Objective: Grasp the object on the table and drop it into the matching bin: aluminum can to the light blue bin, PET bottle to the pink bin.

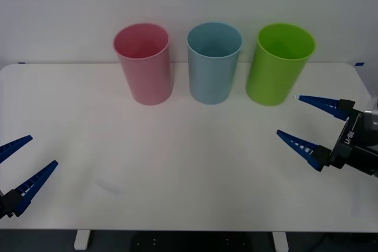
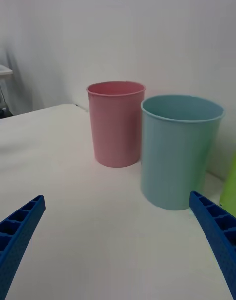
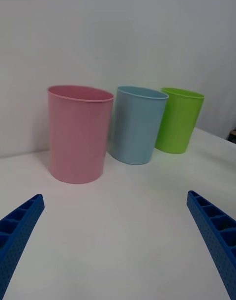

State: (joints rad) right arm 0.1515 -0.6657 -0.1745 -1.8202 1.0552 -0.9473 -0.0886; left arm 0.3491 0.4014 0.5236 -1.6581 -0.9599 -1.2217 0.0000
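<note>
Right end effector and left end effector (both spread wide) hover over the white table.

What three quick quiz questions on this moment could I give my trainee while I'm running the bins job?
1. True or false: the right gripper is shut on a can.
2. Which bin stands in the middle of the row at the back of the table? A) the pink bin B) the light blue bin C) the lime green bin
3. Fill in: the left gripper, open, is above the table's near ____ corner.

Key
1. False: it is open and holds nothing, near the table's right edge.
2. B.
3. Left.
</note>
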